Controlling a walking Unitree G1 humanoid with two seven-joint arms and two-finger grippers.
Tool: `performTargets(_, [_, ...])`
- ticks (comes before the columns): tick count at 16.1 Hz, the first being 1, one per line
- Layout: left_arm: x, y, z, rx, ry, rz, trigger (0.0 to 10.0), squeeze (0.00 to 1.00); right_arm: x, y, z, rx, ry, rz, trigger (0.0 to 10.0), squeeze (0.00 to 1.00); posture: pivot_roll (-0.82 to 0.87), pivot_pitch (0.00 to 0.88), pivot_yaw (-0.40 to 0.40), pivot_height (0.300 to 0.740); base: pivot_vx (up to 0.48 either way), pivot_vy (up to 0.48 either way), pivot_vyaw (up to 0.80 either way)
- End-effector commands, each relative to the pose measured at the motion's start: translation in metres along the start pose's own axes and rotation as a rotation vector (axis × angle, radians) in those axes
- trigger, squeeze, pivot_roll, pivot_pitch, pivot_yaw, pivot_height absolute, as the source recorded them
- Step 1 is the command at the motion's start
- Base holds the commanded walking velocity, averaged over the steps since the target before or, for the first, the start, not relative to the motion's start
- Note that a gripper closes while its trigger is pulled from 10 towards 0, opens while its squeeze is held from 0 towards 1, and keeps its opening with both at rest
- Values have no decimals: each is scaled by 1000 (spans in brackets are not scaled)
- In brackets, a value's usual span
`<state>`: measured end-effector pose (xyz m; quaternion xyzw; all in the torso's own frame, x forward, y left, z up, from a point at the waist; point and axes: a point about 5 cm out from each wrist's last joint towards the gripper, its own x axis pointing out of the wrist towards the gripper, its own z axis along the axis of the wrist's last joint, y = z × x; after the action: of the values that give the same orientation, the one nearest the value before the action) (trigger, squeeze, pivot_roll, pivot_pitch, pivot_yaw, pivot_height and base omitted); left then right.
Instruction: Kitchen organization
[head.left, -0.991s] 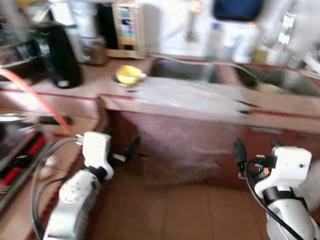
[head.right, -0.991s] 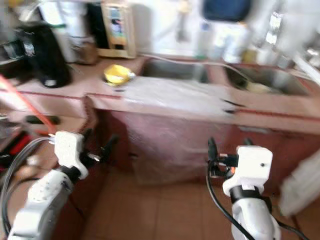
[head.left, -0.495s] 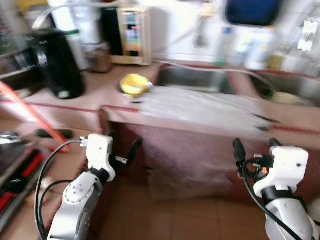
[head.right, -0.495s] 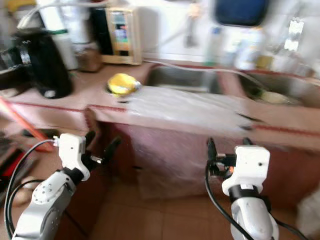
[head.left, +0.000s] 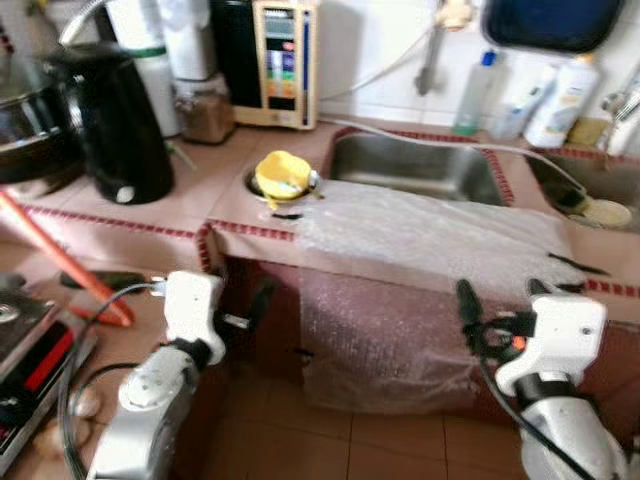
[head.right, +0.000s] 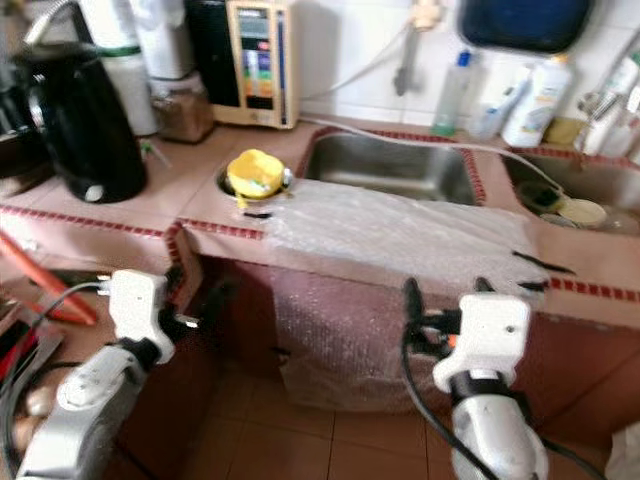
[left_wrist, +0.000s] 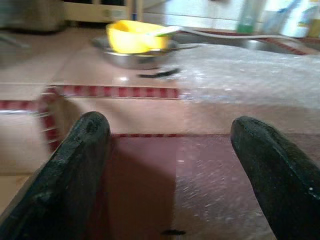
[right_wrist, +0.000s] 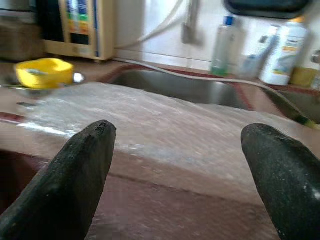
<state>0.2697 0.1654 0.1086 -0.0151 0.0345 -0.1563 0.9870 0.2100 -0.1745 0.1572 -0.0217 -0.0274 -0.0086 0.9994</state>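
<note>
A yellow bowl (head.left: 284, 175) with a spoon sits in a shallow metal dish on the tiled counter (head.left: 210, 165), left of the steel sink (head.left: 415, 168). A sheet of bubble wrap (head.left: 430, 235) covers the counter edge and hangs down over the cabinet front. My left gripper (head.left: 243, 300) is held open below the counter edge, facing the cabinet under the bowl (left_wrist: 135, 42). My right gripper (head.left: 503, 298) is open too, in front of the hanging wrap (right_wrist: 165, 120). Nothing is between either pair of fingers (left_wrist: 75, 170) (right_wrist: 75, 175).
A black kettle (head.left: 115, 125) and a beige appliance (head.left: 285, 60) stand at the back left. Bottles (head.left: 560, 100) line the wall behind a second sink (head.left: 585, 190). An orange-red handle (head.left: 60, 260) slants at the left above a flat appliance (head.left: 30, 350).
The camera has swung and steadied, so the counter now looks sharper and nearer. Both grippers stay open before the cabinet, the right one higher than the left.
</note>
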Motion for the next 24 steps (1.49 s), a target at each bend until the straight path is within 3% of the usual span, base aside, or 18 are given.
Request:
performTargets(1, [1,-2,0,9,3,-8,10000,0,-1,-4,1,-12,-3,-12,10000,0,62,0,-18,740,0,-356,0])
performTargets(16, [2,-3,-3,14,17,-19,10000,0,-1,-5,-1,-16,6,-20,10000,0,56,0,-19,740,0,-459,0])
performTargets(24, [5,2,-4,13,31,8,10000,0,0,-6,0,-14,-2,-29,10000,0,52,0,-10,740,0,-30,0])
